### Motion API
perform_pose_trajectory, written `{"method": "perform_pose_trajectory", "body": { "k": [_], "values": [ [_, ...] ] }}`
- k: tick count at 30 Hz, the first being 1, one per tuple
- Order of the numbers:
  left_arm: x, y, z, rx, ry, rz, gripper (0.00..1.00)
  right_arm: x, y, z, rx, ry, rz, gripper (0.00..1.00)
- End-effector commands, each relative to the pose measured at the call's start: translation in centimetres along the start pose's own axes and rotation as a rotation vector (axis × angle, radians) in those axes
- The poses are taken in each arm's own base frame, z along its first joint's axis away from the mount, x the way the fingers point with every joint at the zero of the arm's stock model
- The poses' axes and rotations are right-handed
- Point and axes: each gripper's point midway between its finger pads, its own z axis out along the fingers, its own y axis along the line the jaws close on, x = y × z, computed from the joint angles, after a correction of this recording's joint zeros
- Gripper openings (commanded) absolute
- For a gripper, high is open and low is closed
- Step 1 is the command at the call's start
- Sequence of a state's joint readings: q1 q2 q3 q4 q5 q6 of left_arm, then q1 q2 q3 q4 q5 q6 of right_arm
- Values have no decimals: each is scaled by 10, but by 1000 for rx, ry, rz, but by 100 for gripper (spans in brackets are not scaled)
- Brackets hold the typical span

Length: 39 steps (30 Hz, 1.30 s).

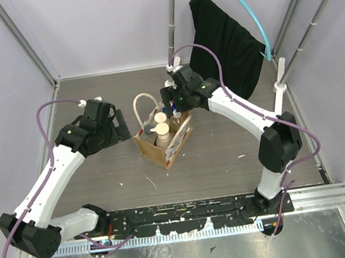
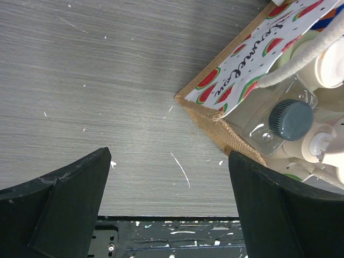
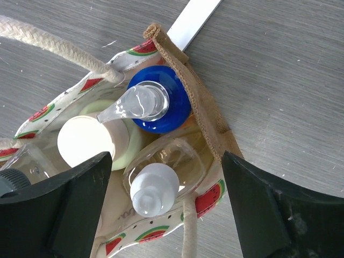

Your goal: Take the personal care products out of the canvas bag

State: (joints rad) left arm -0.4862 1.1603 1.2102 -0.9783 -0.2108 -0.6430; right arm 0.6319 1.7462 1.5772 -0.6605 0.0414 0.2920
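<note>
My R gripper [image 3: 164, 183] is wide open, hovering right over the canvas bag [image 3: 207, 107]. Bottles are all inside it atm: blue cap [image 3: 174, 107], white top [image 3: 155, 189], cream cap [image 3: 86, 141]. L gripper [image 2: 169, 161] is also wide, nothing in it, over the table [image 2: 107, 80] just beside the bag's corner.

My left arm [image 1: 52, 172] bends inward at the elbow, and my left gripper [image 1: 120, 124] points down with its jaws spread wide and empty. My right arm [image 1: 239, 105] stretches forward and leftward, my right gripper [image 1: 170, 101] angled down, fingers [image 3: 258, 209] well parted, gripping nothing.
</note>
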Motion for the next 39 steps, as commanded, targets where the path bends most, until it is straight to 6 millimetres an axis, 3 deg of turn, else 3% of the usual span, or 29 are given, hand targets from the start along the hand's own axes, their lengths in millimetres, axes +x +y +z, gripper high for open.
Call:
{"method": "perform_pose_trajectory", "body": {
  "k": [1, 6, 18, 23, 30, 35, 39],
  "values": [
    [8, 2, 7, -10, 28, -18, 98, 15, 11, -14, -37, 36, 38, 87],
    [14, 4, 9, -17, 45, -23, 98, 28, 15, -9, -21, 79, 27, 83],
    [21, 10, 10, -28, 53, -28, 98, 19, 24, -29, 40, 24, -17, 81],
    [24, 9, 11, -25, 67, -30, 98, 36, 21, -18, 60, 90, -5, 81],
    [27, 12, 11, -31, 70, -30, 98, 53, 19, 13, 97, 169, 11, 81],
    [29, 15, 11, -38, 70, -29, 98, 48, 21, 31, 114, 169, 35, 80],
    [32, 17, 12, -41, 74, -31, 98, 28, 12, 33, 200, 104, 63, 76]
  ]
}}
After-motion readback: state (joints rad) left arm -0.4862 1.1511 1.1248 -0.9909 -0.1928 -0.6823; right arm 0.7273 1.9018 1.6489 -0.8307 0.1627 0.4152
